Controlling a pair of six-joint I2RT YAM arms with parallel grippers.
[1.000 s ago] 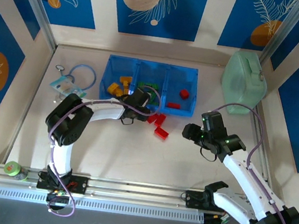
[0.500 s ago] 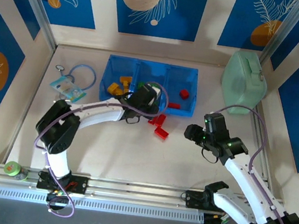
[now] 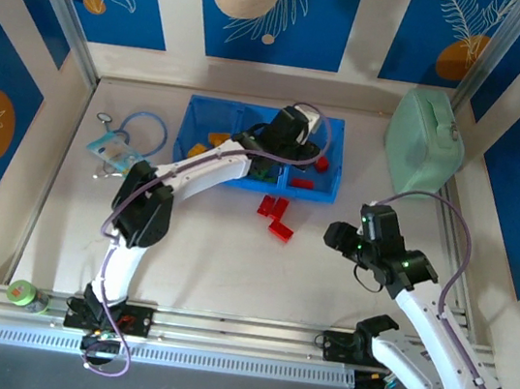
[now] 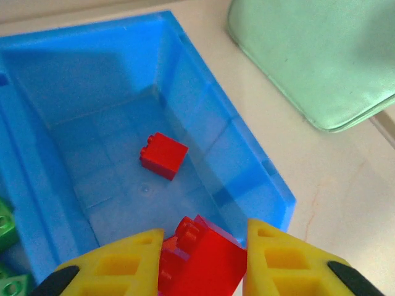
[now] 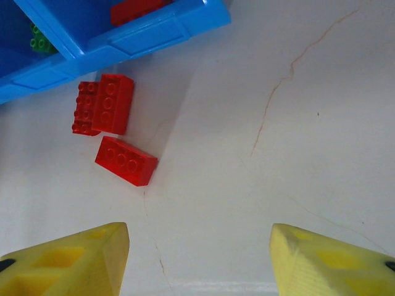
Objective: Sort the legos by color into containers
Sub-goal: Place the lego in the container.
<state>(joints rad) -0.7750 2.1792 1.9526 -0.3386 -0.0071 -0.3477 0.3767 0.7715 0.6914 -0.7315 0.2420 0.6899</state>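
Over the table, top view: left gripper (image 3: 294, 133) is stretched across the blue tray (image 3: 334, 171), roughly above the divider into the right compartment (image 3: 308, 172). Yellow/orange bricks (image 3: 211, 143) sit in the left cell, greens in the middle cell are partly under the arm, and two reds are in the right one. Stray red bricks (image 3: 274, 216) lie on the table just outside the tray's near wall. Right gripper (image 3: 336, 234) hangs over bare table beside them. My read: mid drop-off of a red, with the sort nearly done. Left wrist view: yellow fingers (image 4: 117, 259) are clamped on a held red brick (image 4: 207, 256), the jaws closed to brick width. Below is the right cell's floor with one loose red brick (image 4: 163, 155) visible, green bricks (image 4: 6, 231) past the divider at the frame edge, and the pale green box (image 4: 315, 55) well outside. The held brick looks close to the cell's near wall, so I'd nudge it inward, then release; only a small opening is needed. After that, back for the table reds. Right wrist view: the right arm's jaws are spread wide with nothing between the fingers (image 5: 68, 259), touching nothing. Ahead of them are a touching pair of reds (image 5: 105, 103) and a single red (image 5: 126, 160) just beside it, all near the tray wall but apart from it. Either arm could take those; the touching pair wants care to lift one without dragging the other.
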